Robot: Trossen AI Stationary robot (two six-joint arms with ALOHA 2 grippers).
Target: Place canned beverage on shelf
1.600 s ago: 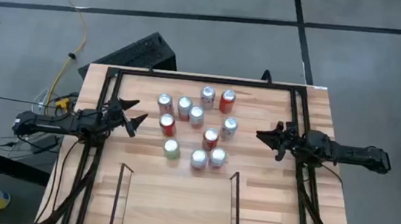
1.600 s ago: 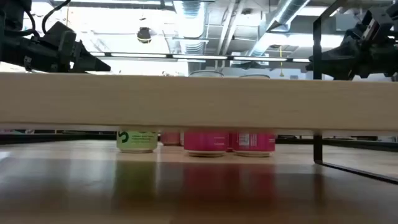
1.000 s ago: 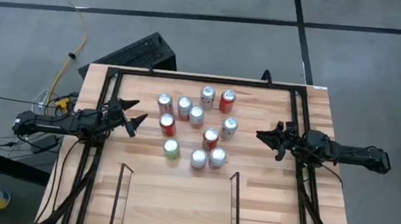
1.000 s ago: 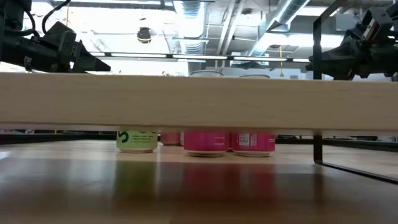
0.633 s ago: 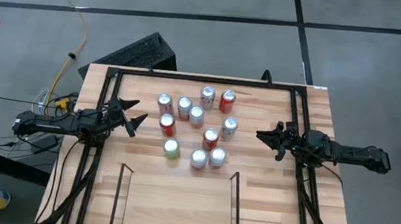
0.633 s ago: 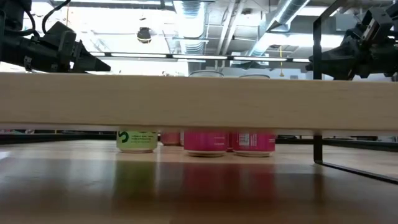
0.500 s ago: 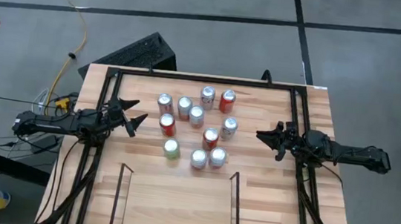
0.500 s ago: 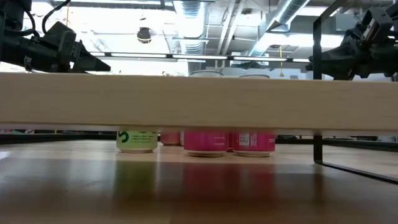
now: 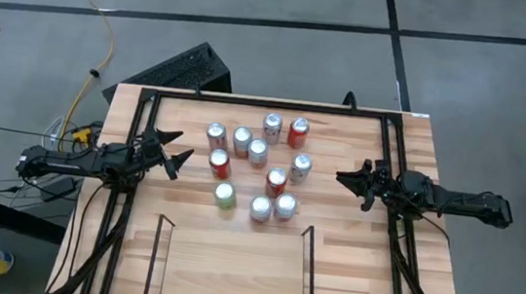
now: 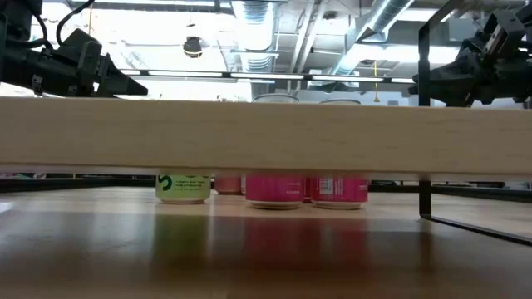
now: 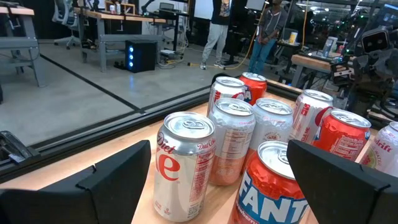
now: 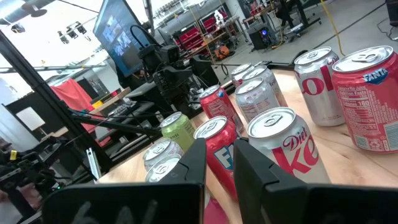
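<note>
Cans (image 9: 257, 166) upright, tightly clustered mid-counter, just beyond the empty shelf (image 9: 231, 261). Left tool (image 9: 172, 153) spread wide, empty, just beside the cluster; right tool (image 9: 349, 182) nearly closed, empty. Risk: wide fingers knocking neighbouring cans during approach.

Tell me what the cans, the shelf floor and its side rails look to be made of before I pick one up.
Cans: apparently thin aluminium, glossy printed walls with bare silvery tops and pull tabs, seen in the left wrist view. Shelf floor: light wood planks with visible grain and seams, slightly sheeny. Side rails: thin black bars, likely painted metal.
</note>
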